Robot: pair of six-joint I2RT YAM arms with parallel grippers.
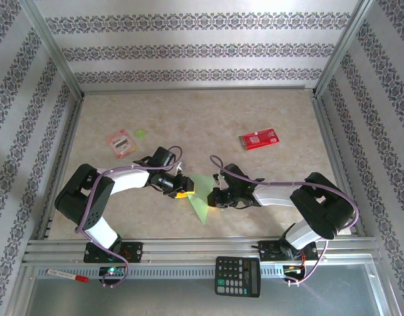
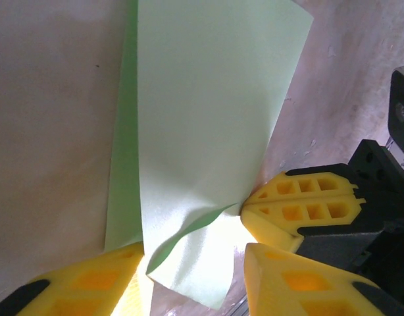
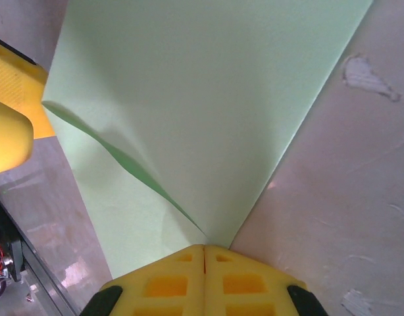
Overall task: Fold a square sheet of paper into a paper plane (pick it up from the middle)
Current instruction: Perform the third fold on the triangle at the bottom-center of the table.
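Fingers (image 3: 169,283) of the right gripper (image 3: 203,250) are pressing flat together at the bottom of the right wrist view. They seem to be pinching an edge of the square sheet of paper (image 3: 202,99), though the contact is hidden at their seam. The light-green sheet is fanning upward from them, with 1 layer curling over another at the left.

In the left wrist view, the left gripper (image 2: 192,266) is holding its 2 yellow fingers (image 2: 83,283) wide apart along the bottom edge. The sheet's lower end is lying between them, unclamped.

From the top external view, both grippers are meeting at the lower middle of the frame. The sheet is sitting between them on the table (image 1: 202,118) as a narrow creased shape, its point aiming toward the bottom edge.

A red packet (image 1: 259,139) is lying at the upper right. A red-and-white packet (image 1: 121,142) and a tiny green disc (image 1: 140,133) are lying at the upper left, all well apart from the sheet. A calculator (image 1: 237,276) is resting at the bottom centre.
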